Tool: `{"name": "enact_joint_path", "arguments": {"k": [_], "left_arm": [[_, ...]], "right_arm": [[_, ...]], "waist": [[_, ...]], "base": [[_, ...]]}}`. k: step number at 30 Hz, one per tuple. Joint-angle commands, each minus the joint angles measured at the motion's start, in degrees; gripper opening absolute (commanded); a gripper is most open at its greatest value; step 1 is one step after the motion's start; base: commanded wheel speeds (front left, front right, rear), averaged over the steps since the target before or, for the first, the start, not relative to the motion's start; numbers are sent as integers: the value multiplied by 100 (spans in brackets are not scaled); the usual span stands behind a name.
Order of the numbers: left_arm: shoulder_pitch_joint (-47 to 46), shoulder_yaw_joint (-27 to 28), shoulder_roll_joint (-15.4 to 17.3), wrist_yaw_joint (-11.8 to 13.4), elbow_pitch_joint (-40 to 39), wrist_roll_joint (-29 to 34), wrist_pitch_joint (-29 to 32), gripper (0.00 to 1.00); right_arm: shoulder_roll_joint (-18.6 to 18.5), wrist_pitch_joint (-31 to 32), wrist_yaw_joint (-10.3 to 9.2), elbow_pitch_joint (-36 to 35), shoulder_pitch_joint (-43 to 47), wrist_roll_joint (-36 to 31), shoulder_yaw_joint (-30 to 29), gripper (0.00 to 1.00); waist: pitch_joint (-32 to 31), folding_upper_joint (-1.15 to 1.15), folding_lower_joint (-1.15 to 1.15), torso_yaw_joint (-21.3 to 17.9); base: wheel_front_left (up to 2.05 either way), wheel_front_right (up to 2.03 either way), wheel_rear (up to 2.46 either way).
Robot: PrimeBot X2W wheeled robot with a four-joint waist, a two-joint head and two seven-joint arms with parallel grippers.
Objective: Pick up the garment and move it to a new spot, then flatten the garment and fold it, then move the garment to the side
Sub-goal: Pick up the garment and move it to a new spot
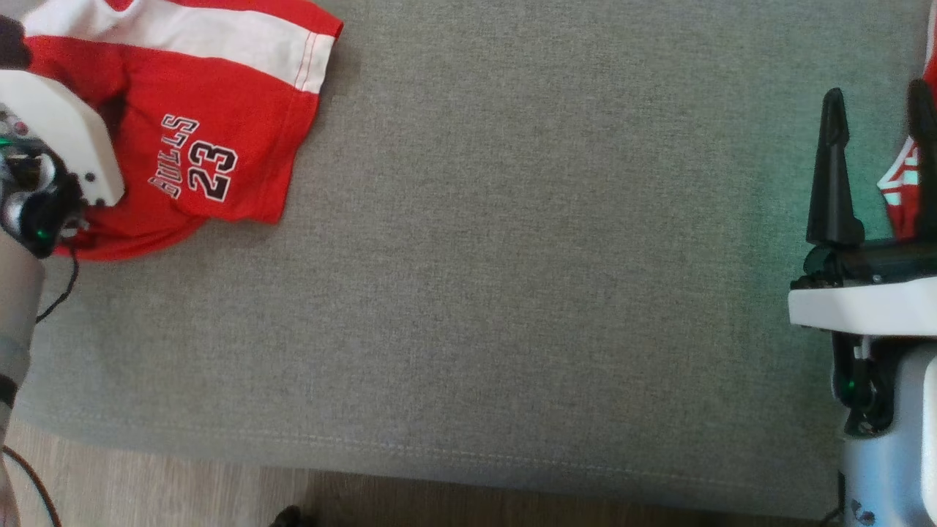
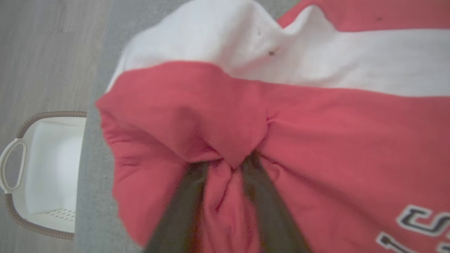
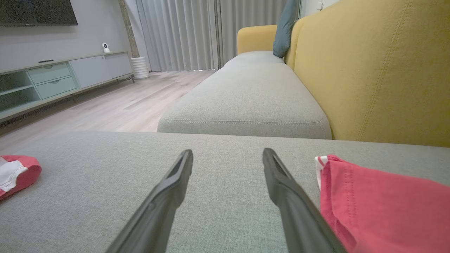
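The garment (image 1: pixel 198 110) is a red jersey with a white band and "BULLS 23" lettering, lying crumpled at the far left of the grey cushion (image 1: pixel 512 256). In the left wrist view my left gripper (image 2: pixel 228 163) has its two dark fingers closed on a puckered bunch of the garment's (image 2: pixel 316 133) red cloth. In the head view the left arm's white wrist housing (image 1: pixel 66 139) lies over the jersey's left part. My right gripper (image 1: pixel 875 102) hovers open at the right edge, nothing between its fingers (image 3: pixel 165 196). The garment's edge (image 3: pixel 17 172) also appears far left in the right wrist view.
A second red-and-white cloth (image 1: pixel 904 190) lies right beside the right gripper (image 3: pixel 227 154). A white basket (image 2: pixel 45 168) stands on the wooden floor beside the cushion. A yellow sofa back (image 3: pixel 379 70) rises behind the seat. The cushion's front edge (image 1: pixel 468 454) meets the floor.
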Motion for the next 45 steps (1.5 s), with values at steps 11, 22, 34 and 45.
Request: {"name": "enact_joint_path", "arguments": {"k": [11,22,34,45], "left_arm": [[-156,-437,267,0,-322,-329,-1753,0],[184,-404,-238,172,-1385,-706,-2511,0],[1128,-510,-1471,1445,-2916,-883,-2794,0],[1909,-735,-2363,2330,-2841,-593,-3191,0]], "right_arm": [[-20,-212,-4,179,-55,181,90,100],[-20,-524,-4,809,147,492,55,100],[-20,-648,-4,1092,311,645,140,100],[-20,-587,-4,995,365,641,260,100]], "waist": [[-765,0,0,45],[-1860,0,0,-24],[-2513,0,0,-385],[-2510,0,0,-713]], "base": [[0,0,0],[0,0,0],[0,0,0],[0,0,0]]}}
